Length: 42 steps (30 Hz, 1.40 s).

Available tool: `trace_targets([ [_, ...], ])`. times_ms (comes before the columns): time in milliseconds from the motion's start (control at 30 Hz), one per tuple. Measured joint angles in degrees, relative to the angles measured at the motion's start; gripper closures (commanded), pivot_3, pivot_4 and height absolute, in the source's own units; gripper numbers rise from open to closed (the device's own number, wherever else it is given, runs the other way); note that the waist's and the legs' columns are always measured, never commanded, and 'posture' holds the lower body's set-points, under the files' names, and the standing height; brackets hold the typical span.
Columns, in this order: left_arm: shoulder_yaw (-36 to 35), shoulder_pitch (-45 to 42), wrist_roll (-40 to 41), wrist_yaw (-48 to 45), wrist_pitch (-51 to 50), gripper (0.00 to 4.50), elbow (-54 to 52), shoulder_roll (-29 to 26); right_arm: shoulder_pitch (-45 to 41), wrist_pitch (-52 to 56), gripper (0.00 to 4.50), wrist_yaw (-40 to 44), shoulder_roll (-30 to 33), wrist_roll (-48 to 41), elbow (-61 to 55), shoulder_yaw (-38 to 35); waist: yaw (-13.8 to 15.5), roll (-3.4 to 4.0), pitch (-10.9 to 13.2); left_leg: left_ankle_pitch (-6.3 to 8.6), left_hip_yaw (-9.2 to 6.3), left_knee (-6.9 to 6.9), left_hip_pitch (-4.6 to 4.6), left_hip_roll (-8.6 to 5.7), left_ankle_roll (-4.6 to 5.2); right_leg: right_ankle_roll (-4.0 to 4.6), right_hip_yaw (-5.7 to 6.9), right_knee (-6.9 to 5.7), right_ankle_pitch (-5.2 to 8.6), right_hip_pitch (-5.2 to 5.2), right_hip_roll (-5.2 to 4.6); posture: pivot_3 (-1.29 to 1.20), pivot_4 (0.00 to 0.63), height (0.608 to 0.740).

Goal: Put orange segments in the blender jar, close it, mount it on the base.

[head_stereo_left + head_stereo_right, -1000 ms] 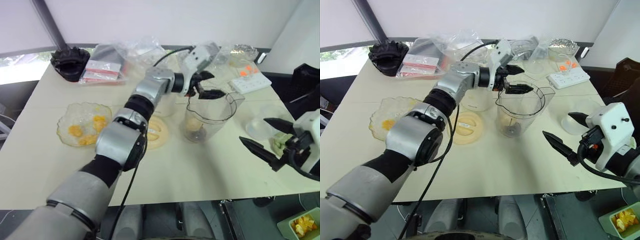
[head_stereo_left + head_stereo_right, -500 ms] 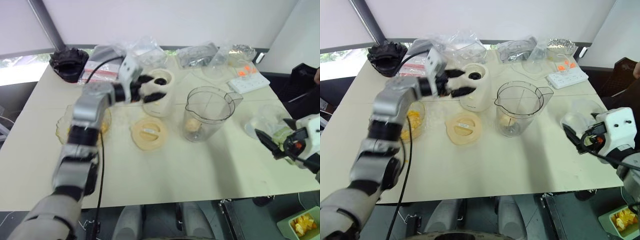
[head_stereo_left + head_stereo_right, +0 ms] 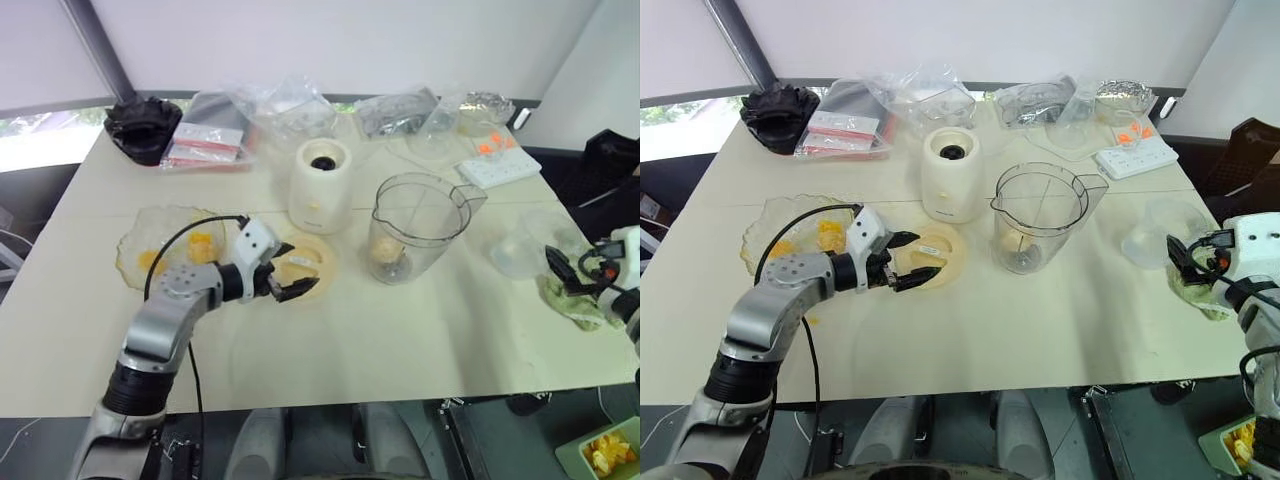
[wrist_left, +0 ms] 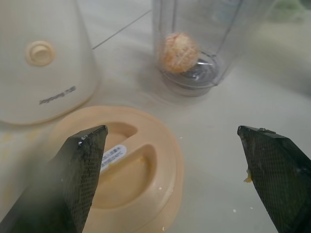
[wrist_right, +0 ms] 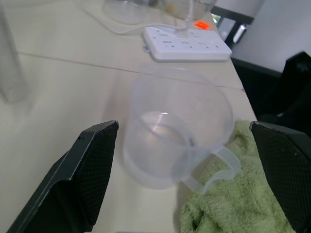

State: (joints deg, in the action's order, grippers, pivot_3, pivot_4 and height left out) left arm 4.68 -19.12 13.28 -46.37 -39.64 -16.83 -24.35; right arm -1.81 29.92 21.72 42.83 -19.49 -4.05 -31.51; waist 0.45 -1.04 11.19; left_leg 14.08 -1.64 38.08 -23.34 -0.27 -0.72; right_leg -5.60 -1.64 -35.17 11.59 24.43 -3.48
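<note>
The clear blender jar stands upright mid-table with one orange segment lying by its blades. Left of it stands the cream-white base, dark socket on top. More orange segments lie in a scalloped glass dish at the left. My left gripper is open and hovers low over the flat cream-yellow lid, its fingers spread to either side and holding nothing. At the table's right edge my right gripper is open, pointing at a clear plastic cup.
A green cloth lies beside the cup. A white power strip sits at the back right. Plastic bags and a black object line the far edge. A tub of orange pieces sits on the floor at the right.
My left arm has drawn back from above the jar, passed the base and come down low over the lid. My right gripper has swung out to the right, toward the clear cup.
</note>
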Motion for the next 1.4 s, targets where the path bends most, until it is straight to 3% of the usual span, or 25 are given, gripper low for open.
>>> trace_targets([
  [900,1.26,0.61,3.83,5.28,-1.56,0.04,-5.81,-2.68,-7.29,-9.44,0.0,0.14,0.8,3.73,26.07,-0.37,-1.29,0.06,-0.02,0.0,0.03,-0.02,0.01,-0.03,0.0,0.0,-0.02,0.02,0.0,0.0,0.02,0.0,0.15,0.74],
  [1400,1.28,1.46,5.93,7.0,-2.39,0.04,-7.58,-3.71,-10.84,-10.28,0.0,0.11,0.72,3.58,28.19,1.48,-1.28,0.06,-0.03,0.0,0.04,-0.02,0.01,-0.04,0.0,-0.01,-0.03,0.02,0.0,0.0,0.01,0.0,0.15,0.74],
])
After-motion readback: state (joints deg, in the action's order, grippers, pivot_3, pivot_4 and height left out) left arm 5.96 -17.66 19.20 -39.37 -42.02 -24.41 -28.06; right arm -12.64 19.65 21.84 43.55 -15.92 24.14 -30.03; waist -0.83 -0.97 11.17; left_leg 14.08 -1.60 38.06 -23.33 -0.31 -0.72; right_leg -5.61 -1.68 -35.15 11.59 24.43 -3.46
